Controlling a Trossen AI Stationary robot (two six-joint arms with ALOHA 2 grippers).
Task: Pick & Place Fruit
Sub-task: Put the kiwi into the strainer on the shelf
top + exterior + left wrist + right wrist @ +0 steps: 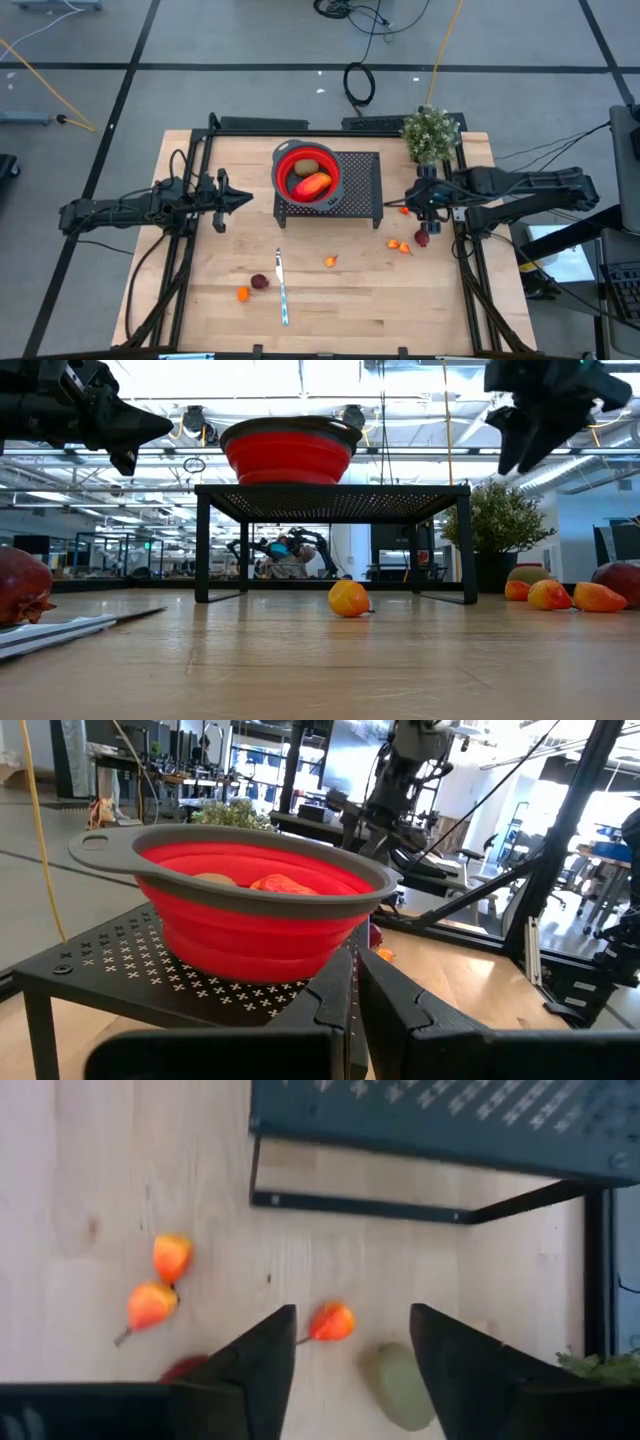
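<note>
Nearest the low camera: knife (282,290) on the table (350,300), dark red fruit (260,282) and a tiny orange fruit (242,294) just beside it, another small orange one (330,261) mid-table, all loose

Right gripper (418,196) hangs above the table's right side, fingers apart, nothing between them; its wrist view looks down on a small orange piece (332,1321) between the fingers, a pale green piece (401,1385) beside it, two more orange ones (160,1285) off to the side. Dark red fruit (422,238) and an orange pair (399,245) lie near it

Left gripper (240,200) waits pinched together, empty, pointing at the stand (360,190)

Farther back, red bowl (307,172) sits on the stand holding the red-orange oval (313,184) and the kiwi-like one (304,168); plant (431,133) at the far right corner

Progress: two fruits look placed, most small ones left on the table, so roughly early-to-middle; next grab likely the orange piece under the right gripper

Hard to tell: the green piece is barely visible from above, partly under the arm; bowl contents mostly hidden by the rim in the low and left wrist views
</note>
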